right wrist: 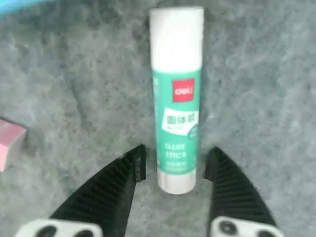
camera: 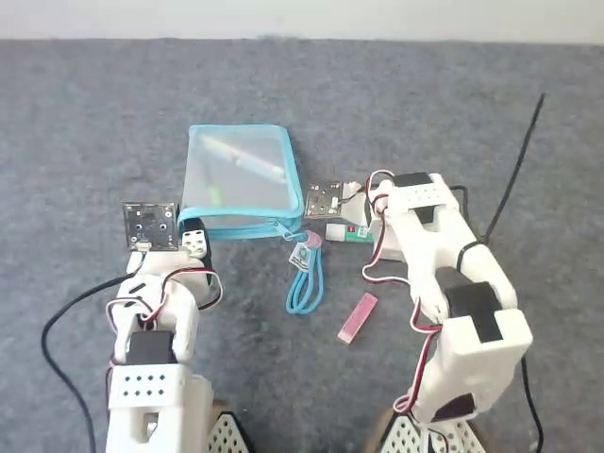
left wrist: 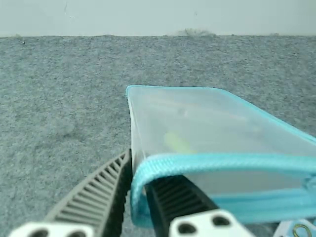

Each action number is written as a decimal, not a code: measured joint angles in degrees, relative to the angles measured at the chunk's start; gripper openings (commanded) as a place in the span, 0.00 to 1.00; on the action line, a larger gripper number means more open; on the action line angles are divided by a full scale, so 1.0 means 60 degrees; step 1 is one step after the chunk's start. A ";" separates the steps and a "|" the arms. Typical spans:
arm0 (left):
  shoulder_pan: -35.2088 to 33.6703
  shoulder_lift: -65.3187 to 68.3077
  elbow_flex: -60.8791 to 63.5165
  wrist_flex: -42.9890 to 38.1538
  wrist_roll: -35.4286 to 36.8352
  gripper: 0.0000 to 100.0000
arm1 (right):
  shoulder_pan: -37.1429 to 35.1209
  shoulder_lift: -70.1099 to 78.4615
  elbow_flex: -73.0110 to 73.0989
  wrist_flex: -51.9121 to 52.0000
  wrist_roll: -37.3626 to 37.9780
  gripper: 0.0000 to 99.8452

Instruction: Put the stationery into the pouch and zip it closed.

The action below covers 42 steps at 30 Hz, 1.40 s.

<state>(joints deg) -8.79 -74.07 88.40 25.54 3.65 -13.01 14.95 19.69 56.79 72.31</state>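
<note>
The glue stick (right wrist: 177, 98) seems light, stiff and slippery, so it is better gripped mid-body. One end lies between the wide fingers of the right gripper (right wrist: 176, 160). The left gripper (left wrist: 140, 173) pinches the soft pouch (left wrist: 207, 133) at its edge.

A grey, seemingly felt-like mat (camera: 94, 113) spreads underneath, meeting a pale wall (camera: 302, 19) at the far edge.

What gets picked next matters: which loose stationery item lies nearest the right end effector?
The glue stick: its end lies inside the open right end effector; the pink eraser lies apart.
</note>
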 measured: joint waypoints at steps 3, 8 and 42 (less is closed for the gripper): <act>0.0000 0.0000 0.0000 0.0000 0.0000 0.01 | 0.0059 0.0029 -0.0117 -0.0029 0.0000 0.01; 0.0000 0.0000 0.0000 0.0000 0.0000 0.01 | 0.0264 0.0044 -0.0147 -0.0029 -0.0703 0.01; 0.0176 0.0000 0.0000 0.0000 0.0469 0.01 | -0.5934 -0.8557 0.0073 0.7136 -0.8117 0.01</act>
<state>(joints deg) -7.74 -74.07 88.40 25.54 6.46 -48.62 -36.40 20.13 99.60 23.60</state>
